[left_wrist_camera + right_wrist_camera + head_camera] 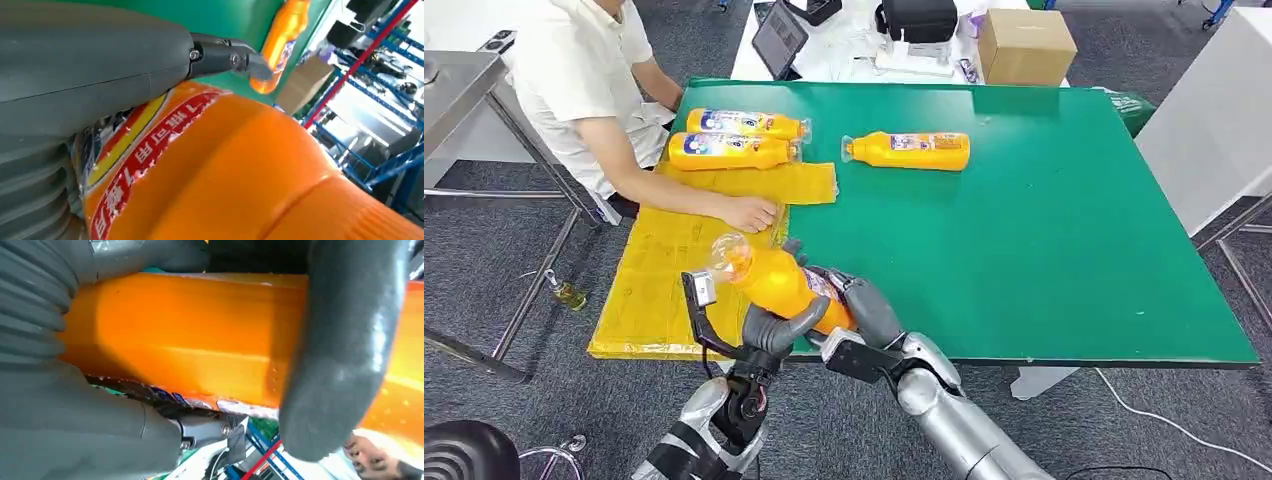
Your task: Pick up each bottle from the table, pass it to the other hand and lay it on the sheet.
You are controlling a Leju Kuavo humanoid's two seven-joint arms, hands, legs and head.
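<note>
Handing over mid-air: both hands are on the same orange bottle [779, 283], held tilted over the near edge of the tabletop [1044, 250], clear neck end pointing up and away from the robot.

Left hand [774, 330] is wrapped around the bottle from below, fingers curled onto the body; left wrist view shows the label pressed right against the palm. Right hand [869, 310] grips the base end just beside the left hand, almost touching it; right wrist view has the left hand's thumb [345, 355] curved over the orange body. Can't tell which hand carries the load or which is about to let go.

Yellow sheet [659, 290] lies just past the left hand, on that side, hanging over the tabletop's edge. A person's hand [749, 213] rests flat on it, just beyond the held bottle's neck.

Progress, my read:
- two bottles [734, 138] lie side by side far beyond the left hand, at or just past the sheet's far edge; can't tell if they sit on it. If so, those count as done.
- held bottle: pick done, pass underway, laying down left.
- one lone bottle [909, 151] lies on bare green well beyond the right hand, untouched; full cycle left.

So roughly halfway or a bit past, if the far pair counts.
</note>
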